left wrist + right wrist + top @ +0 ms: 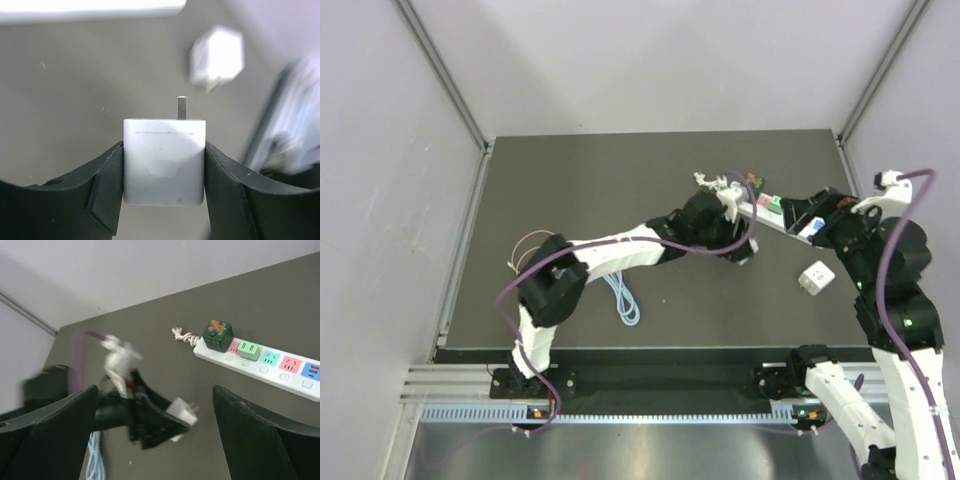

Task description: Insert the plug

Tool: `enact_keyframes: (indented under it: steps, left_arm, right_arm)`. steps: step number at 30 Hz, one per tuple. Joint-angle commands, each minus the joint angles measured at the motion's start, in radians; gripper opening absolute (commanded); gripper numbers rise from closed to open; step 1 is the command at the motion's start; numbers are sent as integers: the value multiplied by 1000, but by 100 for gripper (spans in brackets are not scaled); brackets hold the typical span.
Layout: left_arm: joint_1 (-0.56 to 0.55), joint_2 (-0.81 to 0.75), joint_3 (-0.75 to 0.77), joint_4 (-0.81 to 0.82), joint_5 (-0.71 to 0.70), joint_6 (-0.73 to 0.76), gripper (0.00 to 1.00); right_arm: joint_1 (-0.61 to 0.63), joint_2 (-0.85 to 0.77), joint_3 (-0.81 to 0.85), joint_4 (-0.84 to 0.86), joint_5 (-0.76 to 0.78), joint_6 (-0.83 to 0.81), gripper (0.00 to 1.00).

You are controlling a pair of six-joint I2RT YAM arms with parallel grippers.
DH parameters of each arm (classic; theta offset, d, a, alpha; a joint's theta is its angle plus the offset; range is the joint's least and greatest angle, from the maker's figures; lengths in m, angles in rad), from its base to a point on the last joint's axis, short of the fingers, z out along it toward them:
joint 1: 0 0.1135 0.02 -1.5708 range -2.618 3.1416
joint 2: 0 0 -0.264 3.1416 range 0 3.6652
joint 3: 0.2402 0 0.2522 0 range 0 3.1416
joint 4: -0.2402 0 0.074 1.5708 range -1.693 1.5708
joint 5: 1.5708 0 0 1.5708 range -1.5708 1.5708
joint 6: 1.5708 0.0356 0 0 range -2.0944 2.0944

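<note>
My left gripper [164, 150] is shut on a white plug [164, 162], with one dark finger on each side of it and a metal prong [182, 107] pointing away. Seen from the right wrist, the plug [181, 412] hangs above the mat, short of the white power strip [260, 365]. From above, the left gripper [743, 250] sits just below the strip [765, 212]. My right gripper [155, 390] is open and empty, hovering near the strip's right end [810, 215].
A dark green cube adapter [217, 335] and a light green plug [248, 348] occupy the strip's left sockets. A second white adapter [815, 278] lies on the mat at the right. A blue cable [625, 300] and a thin wire coil [525, 250] lie at the left.
</note>
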Motion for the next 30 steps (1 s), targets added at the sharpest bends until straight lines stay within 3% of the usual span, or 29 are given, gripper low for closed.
enact_keyframes:
  steps: [1,5,9,12,19,23,30]
  left_arm:
    - [27,-196,-25,146,-83,-355,0]
    - [116,-306,-102,160,-66,-648,0]
    - [171,-388,-214,309,-117,-991,0]
    - [173,-406,-220,323,-160,-1122,0]
    - [171,-443,-248,246,-315,-1222,0]
    - [173,-488,-285,225,-387,-1228,0]
    - [171,-517,-345,229,-418,-1279,0]
  right_arm:
    - [10,-5,-56,151,-30,-89,93]
    - [11,-50,-185,342,-143,-145,89]
    - [16,-138,-389,650,-167,-129,88]
    - [43,-130,-469,790,-165,-134,88]
    - [226,-22,-454,829,-54,-223,88]
    - [377,40,-434,787,109,-300,88]
    - [626,159,-411,885,385,-392,85]
